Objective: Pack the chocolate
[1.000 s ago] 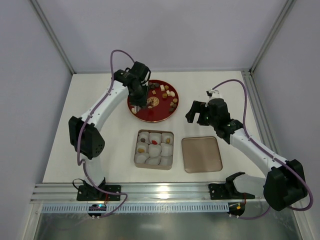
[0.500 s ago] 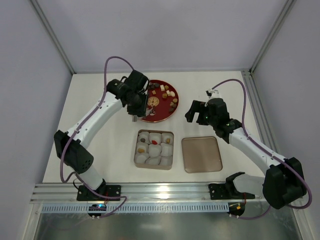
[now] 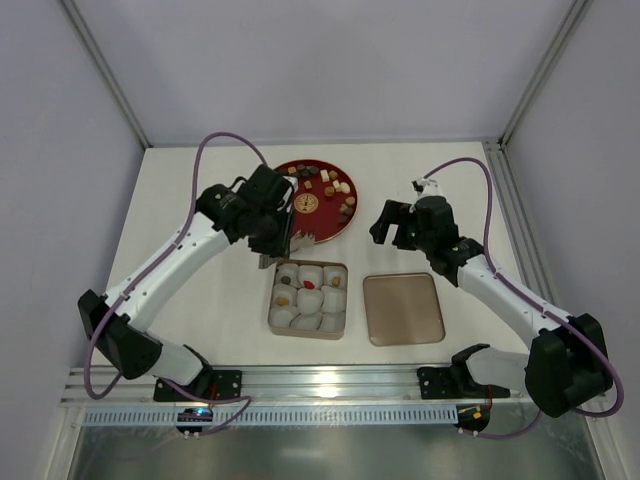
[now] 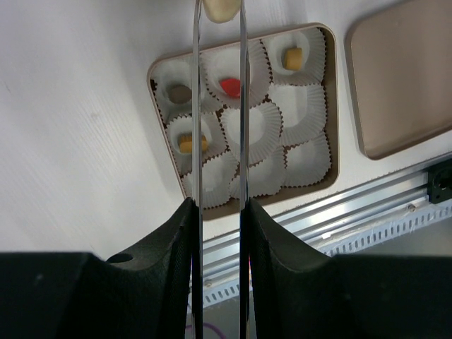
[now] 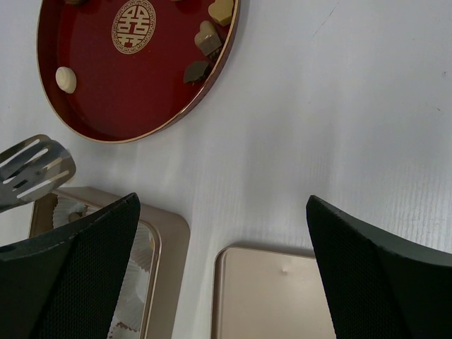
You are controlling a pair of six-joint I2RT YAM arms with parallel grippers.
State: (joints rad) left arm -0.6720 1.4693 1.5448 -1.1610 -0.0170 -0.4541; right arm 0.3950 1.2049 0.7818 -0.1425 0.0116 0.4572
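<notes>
My left gripper (image 3: pixel 272 222) (image 4: pixel 219 206) is shut on metal tongs (image 4: pixel 197 106). The tong tips pinch a cream chocolate (image 4: pixel 220 8) over the far edge of the gold box (image 3: pixel 272 322) (image 4: pixel 159 70) of white paper cups. The cups hold a brown (image 4: pixel 179 92), a red (image 4: pixel 230 87), a tan (image 4: pixel 292 58) and an orange (image 4: pixel 186 143) chocolate. More chocolates (image 3: pixel 330 183) (image 5: pixel 208 39) lie on the red plate (image 3: pixel 325 228) (image 5: pixel 120 92). My right gripper (image 3: pixel 392 225) (image 5: pixel 221 205) is open and empty, right of the plate.
The gold lid (image 3: pixel 403 308) (image 4: pixel 395 78) (image 5: pixel 272 296) lies flat to the right of the box. The tong tips also show at the left of the right wrist view (image 5: pixel 32 169). An aluminium rail (image 3: pixel 320 385) runs along the near table edge.
My left arm has swung from over the red plate toward me, carrying the tongs and the cream chocolate to the box's far edge. The right arm has not moved.
</notes>
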